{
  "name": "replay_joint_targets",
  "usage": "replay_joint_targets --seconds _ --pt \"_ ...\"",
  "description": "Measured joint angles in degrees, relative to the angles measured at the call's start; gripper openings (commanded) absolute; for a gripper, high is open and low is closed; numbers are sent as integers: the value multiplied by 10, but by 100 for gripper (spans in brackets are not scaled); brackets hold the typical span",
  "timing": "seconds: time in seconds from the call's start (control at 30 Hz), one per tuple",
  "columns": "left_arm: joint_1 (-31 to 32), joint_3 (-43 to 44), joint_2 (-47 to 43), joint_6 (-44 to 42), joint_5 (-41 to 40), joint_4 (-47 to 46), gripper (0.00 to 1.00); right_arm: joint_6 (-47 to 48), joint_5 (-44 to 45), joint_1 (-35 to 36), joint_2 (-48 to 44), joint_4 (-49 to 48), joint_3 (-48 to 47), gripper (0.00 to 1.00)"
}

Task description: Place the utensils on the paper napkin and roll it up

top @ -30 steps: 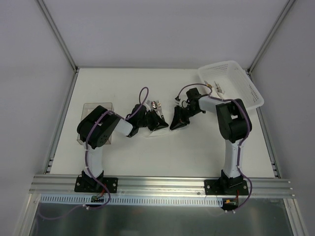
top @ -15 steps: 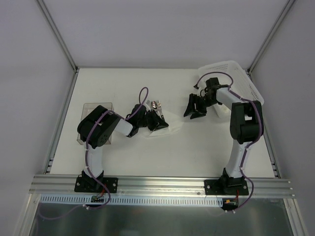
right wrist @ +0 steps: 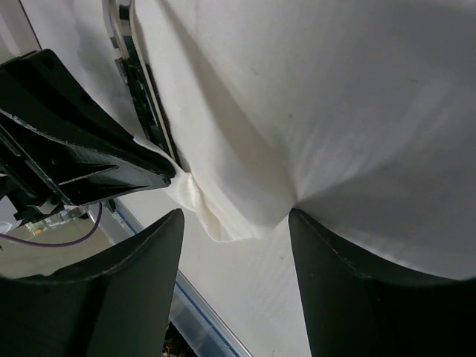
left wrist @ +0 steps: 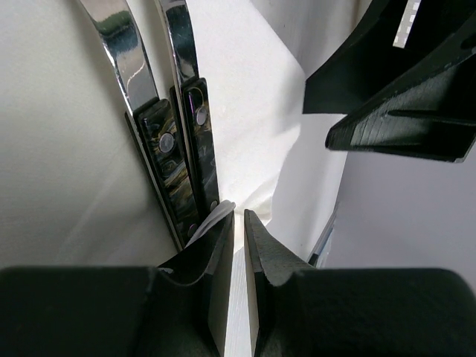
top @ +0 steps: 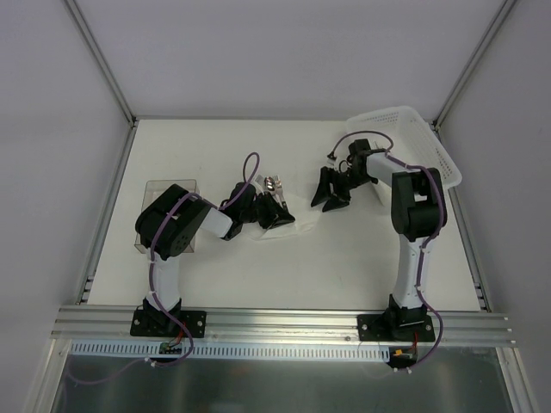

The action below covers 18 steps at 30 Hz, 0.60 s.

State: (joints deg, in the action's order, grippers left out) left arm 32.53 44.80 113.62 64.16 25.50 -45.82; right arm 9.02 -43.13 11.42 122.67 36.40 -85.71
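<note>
Rolling looks to be the step in hand: the utensils (left wrist: 178,141) lie on the paper napkin (right wrist: 320,104) mid-table (top: 215,267), the left gripper (left wrist: 238,227) pinches its edge with closed jaws, and the right gripper (right wrist: 232,223), jaws open just above it, probably must next take the sheet.

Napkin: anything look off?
Yes. The paper napkin is not flat: it is bunched and creased where the left tool pinches its edge, beside the dark handles of the utensils. The right tool hangs open above it.
</note>
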Motion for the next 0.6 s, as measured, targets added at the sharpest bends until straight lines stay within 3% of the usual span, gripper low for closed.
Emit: replay_joint_targets --seconds 0.37,0.6 --pt "0 0 0 1 0 0 13 -20 -74 31 24 -10 7 54" --pt "0 0 0 5 0 0 13 -55 -102 31 24 -54 49 31"
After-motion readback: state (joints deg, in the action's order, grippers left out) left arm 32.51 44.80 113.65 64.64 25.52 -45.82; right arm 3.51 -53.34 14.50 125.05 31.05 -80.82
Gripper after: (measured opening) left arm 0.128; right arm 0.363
